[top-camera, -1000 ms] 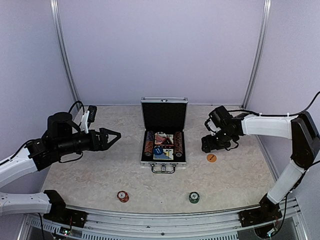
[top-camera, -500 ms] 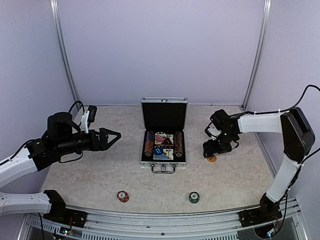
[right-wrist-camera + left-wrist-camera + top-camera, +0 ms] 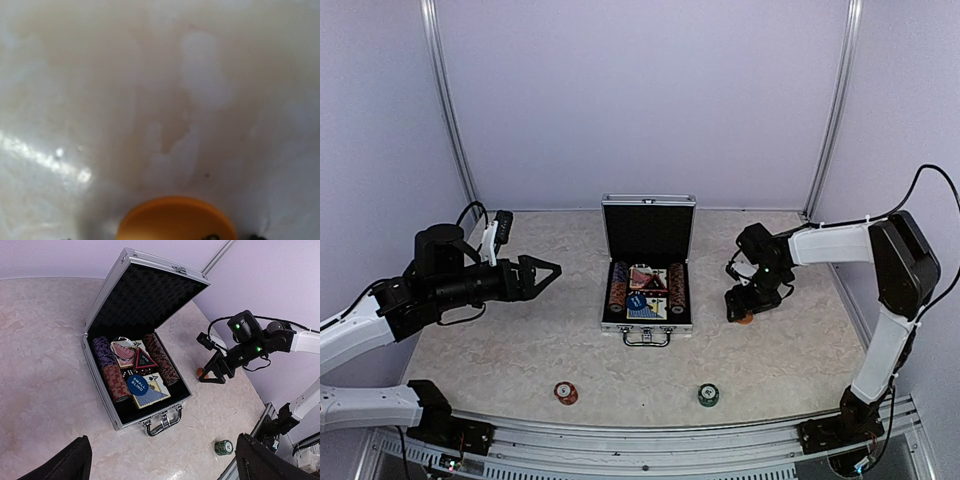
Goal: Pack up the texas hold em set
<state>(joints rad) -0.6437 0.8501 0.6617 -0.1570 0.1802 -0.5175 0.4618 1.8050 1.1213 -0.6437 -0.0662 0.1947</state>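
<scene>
Orange disc plain in right wrist view — overhead half-hidden by spread right tool, left tool spread.

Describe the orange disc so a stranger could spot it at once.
Start at the open silver case in the middle and look right. The orange disc lies flat on the table beneath the right gripper. It is the only orange piece; near the front sit a red chip stack and a green chip stack.
</scene>
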